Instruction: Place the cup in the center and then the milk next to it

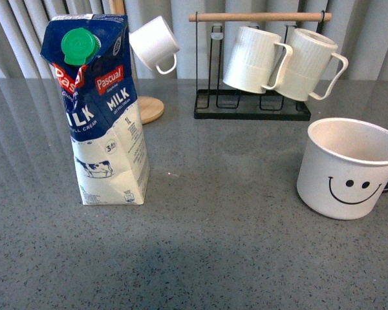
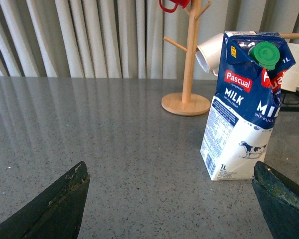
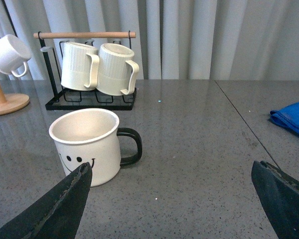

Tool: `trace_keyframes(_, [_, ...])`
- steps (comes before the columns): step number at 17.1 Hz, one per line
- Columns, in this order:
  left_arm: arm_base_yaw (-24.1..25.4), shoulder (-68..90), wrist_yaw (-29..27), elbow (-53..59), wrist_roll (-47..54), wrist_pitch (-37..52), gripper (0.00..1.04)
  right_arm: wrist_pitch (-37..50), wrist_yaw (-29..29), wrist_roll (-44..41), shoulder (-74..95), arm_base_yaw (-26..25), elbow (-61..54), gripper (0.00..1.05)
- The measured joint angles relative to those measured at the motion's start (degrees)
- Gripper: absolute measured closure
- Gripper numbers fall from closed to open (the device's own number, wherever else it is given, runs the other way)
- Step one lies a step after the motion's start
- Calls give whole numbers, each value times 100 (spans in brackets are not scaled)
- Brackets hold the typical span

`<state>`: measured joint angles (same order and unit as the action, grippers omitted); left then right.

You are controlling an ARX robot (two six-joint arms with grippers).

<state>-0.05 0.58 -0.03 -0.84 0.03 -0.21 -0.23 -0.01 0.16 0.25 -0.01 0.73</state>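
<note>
The cup (image 1: pixel 349 169), a wide white mug with a black smiley face and black handle, stands upright at the right of the table in the front view. It also shows in the right wrist view (image 3: pixel 89 144), ahead of my open right gripper (image 3: pixel 172 204) and off toward one finger. The milk (image 1: pixel 103 110), a tall blue-and-white Pascual carton with a green cap, stands at the left. It also shows in the left wrist view (image 2: pixel 246 102), ahead of my open left gripper (image 2: pixel 172 204), close to one finger. Neither gripper shows in the front view.
A black rack with a wooden bar (image 1: pixel 252 106) holds two ribbed white mugs (image 1: pixel 281 61) at the back. A wooden mug tree (image 2: pixel 187 102) behind the milk carries a small white cup (image 1: pixel 155 44). A blue cloth (image 3: pixel 294 117) lies in the right wrist view.
</note>
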Motion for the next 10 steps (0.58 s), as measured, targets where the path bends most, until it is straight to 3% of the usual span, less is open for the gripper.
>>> trace_keyframes(10, [0,0,0,0,0,0,7,0,0,2,0,0,0,7])
